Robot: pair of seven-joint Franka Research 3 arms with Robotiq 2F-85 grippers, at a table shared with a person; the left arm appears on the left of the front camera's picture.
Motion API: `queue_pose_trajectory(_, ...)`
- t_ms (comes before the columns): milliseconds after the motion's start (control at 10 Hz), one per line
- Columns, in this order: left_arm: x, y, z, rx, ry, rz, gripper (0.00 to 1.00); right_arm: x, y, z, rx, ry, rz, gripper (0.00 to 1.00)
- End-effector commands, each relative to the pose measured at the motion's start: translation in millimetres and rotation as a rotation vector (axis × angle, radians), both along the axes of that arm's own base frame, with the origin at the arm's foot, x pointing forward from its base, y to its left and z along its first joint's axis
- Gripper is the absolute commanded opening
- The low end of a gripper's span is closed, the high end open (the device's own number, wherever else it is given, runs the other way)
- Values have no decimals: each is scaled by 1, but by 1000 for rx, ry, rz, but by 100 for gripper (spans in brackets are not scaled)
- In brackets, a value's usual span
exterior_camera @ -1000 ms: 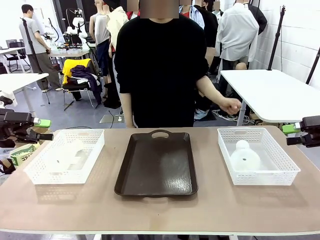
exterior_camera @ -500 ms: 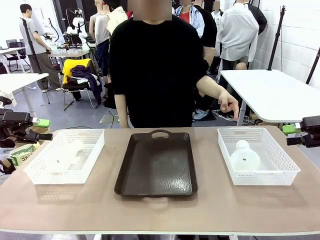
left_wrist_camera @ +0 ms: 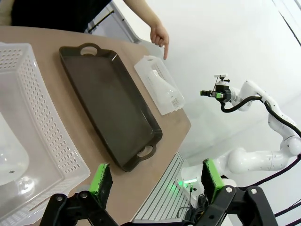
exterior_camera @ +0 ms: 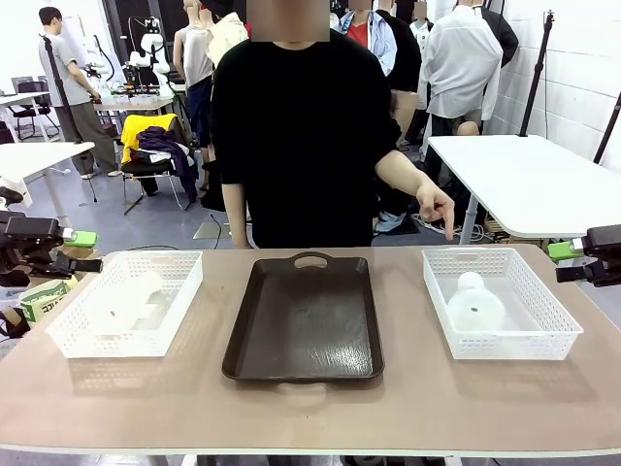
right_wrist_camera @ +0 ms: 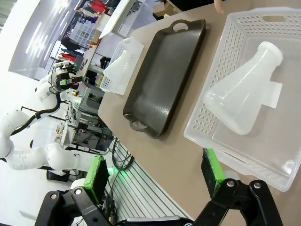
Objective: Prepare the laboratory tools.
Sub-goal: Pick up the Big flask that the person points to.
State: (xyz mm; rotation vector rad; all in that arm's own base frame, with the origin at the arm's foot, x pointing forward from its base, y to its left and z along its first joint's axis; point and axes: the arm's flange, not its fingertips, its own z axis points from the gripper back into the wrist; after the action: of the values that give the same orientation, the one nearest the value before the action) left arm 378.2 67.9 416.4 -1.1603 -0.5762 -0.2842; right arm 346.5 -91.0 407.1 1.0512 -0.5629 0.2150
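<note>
Tan worktop [exterior_camera: 408, 408], matte, long edge running left to right. Dark brown handled tray [exterior_camera: 306, 320] at centre. White mesh left basket [exterior_camera: 73, 345] and matching right basket [exterior_camera: 561, 325] on either side, both apart from the tray. Busy open lab behind: white tables, grey floor, chair draped with yellow and dark clothing, people standing farther off. Person in black top at the far edge, hand [exterior_camera: 437, 207] hanging above the far rim of the right basket, index finger pointing down, not touching.

Hard to read:
- left flask [exterior_camera: 131, 301] hazy through the mesh wall in front view, cut off by the picture edge in left wrist view
- right end effector [exterior_camera: 563, 262] clipped by the frame edge in front view

Orientation:
- right flask [right_wrist_camera: 242, 101] lying on its side on the right basket's floor. Long axis along the basket's length, neck toward the person's side, wide base toward the robot's side.
- left flask lying down in the left basket too. Neck toward the far side, skewed slightly toward the tray. Exact angle not clear.

End effectors:
- left end effector [exterior_camera: 89, 250] off the worktop's left end, level with the left basket's far rim. Fingers spread wide, gripping nothing.
- right end effector off the right end, likewise spread and empty.

Green pads [left_wrist_camera: 101, 181] well apart in both wrist views, nothing between them.
</note>
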Motion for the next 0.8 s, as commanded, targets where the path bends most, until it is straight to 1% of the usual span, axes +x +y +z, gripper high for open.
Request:
queue_pose_trajectory(0,-1,1,0,-14,-2,-1,100,1,1,-1,13,2,0,100)
queue_pose_trajectory(500,-1,1,0,-14,-2,-1,100,0,0,0,0,0,1,100)
queue_pose_trajectory(600,-1,1,0,-14,-2,-1,100,-1,10,26,-130,39,-81,100)
queue_pose_trajectory(700,-1,1,0,-14,-2,-1,100,4,14,49,-231,108,-141,100)
